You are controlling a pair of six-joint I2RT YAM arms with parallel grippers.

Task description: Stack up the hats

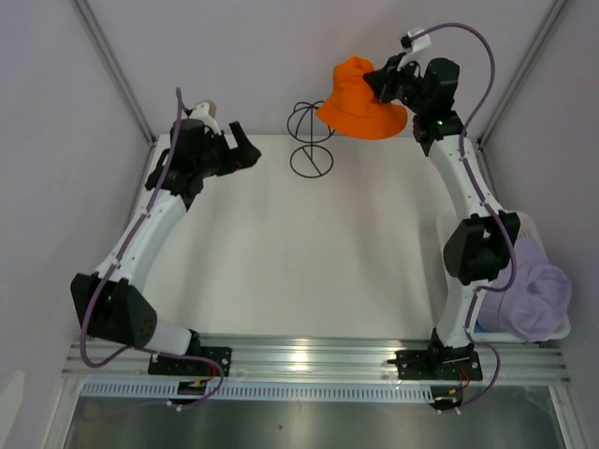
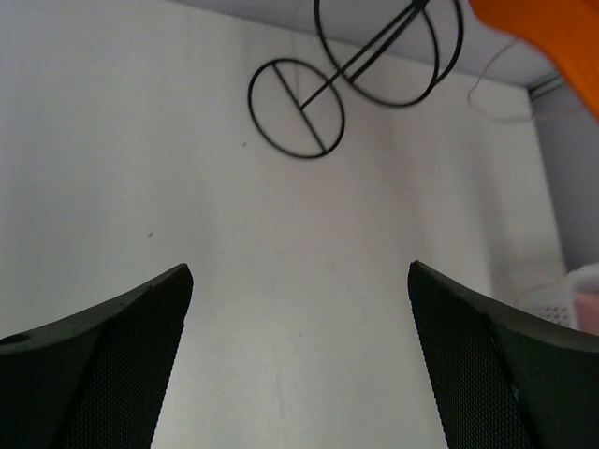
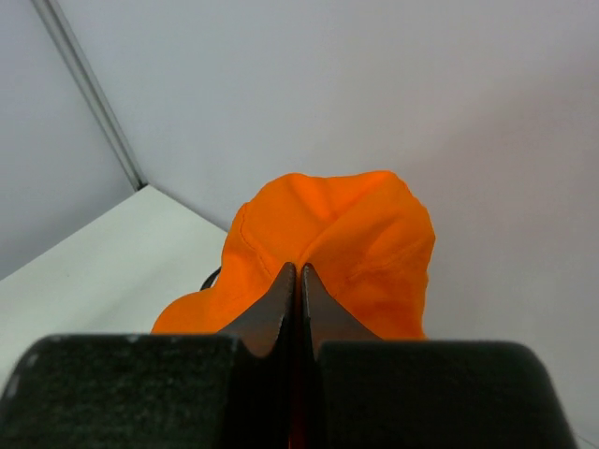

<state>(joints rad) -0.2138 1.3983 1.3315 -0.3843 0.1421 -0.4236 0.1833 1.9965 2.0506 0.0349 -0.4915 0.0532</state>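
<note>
The right gripper is pinched tight on the crown of the orange hat, held in the air at the table's one o'clock, just right of the black wire hat stand at twelve. The left gripper hangs wide and empty at eleven. The pale purple hat lies bunched in the white basket at four o'clock (a pink hat also partly visible).

- Plain bright orange all over the orange hat (darker in the folds).
- Pale purple for the purple hat; white for the basket.
- Thin black wire for the hat stand.
- Matt white across the table.
- White links, black joints, purple cables along the left arm and the right arm.
- Black, finely dotted pads on the left gripper; plain black on the right gripper.
</note>
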